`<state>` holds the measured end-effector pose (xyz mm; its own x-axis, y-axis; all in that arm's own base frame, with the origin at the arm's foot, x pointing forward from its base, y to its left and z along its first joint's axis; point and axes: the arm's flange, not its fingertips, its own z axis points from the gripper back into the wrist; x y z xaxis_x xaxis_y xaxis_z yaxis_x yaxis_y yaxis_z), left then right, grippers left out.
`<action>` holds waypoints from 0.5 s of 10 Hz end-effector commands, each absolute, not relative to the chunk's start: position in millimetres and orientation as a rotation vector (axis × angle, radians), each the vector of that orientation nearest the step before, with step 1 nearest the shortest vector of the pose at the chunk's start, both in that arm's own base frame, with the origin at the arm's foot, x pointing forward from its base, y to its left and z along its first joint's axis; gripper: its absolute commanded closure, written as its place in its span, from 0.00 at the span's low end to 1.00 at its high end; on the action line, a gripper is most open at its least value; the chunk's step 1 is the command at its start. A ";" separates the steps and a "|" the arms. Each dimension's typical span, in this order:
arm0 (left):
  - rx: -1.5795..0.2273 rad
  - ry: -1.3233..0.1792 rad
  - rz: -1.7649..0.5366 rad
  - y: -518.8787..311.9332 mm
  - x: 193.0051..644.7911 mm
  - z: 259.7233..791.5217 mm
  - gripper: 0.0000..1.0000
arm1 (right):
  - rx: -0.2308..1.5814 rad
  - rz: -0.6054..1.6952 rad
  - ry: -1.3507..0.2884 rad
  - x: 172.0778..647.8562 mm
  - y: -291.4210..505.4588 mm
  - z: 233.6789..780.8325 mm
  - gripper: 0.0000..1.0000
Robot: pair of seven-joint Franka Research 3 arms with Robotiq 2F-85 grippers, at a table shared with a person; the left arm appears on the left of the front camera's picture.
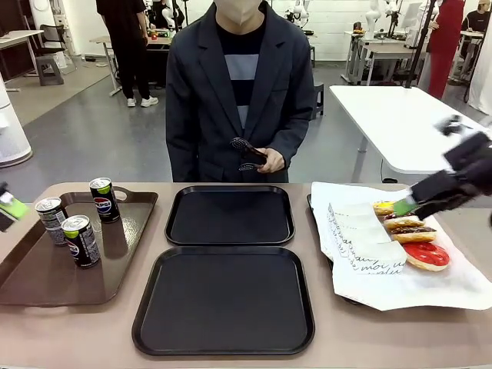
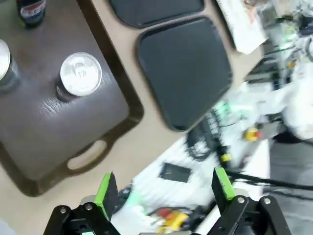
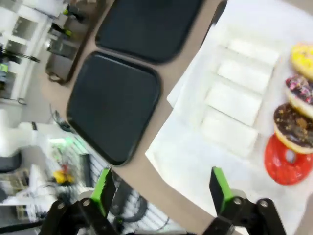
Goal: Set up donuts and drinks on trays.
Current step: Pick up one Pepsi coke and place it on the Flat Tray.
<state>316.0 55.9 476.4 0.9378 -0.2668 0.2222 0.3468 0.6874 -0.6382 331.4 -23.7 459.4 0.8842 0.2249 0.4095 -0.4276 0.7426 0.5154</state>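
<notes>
**Front view.** The picture's left edge cuts off my left gripper (image 1: 10,206), and little of it shows. My right gripper (image 1: 405,205) is blurred and covers part of the yellow donut (image 1: 383,207). The paper (image 1: 361,286) hides all but the dark rim (image 1: 310,201) of whatever lies beneath it. The script on the sleeves (image 1: 360,238) is too small to read.

**Left wrist view.** The background at right is blurred. The top edge cuts one can (image 2: 30,11) and the left edge cuts a second can (image 2: 4,66). I cannot identify the clutter (image 2: 205,142) past the table edge.

**Right wrist view.** The right edge cuts the yellow donut. The cans (image 3: 61,41) at top left are a blur.
</notes>
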 end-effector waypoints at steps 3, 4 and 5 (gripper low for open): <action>-1.070 -0.260 0.037 144.9 317.7 485.3 0.00 | 1.060 0.116 -0.414 312.0 -147.6 414.4 0.00; -1.091 -0.279 0.096 163.6 316.5 479.7 0.00 | 1.108 0.100 -0.440 304.3 -162.9 409.6 0.00; -1.114 -0.286 0.156 183.1 317.5 472.1 0.00 | 1.147 0.079 -0.462 292.8 -183.8 403.3 0.00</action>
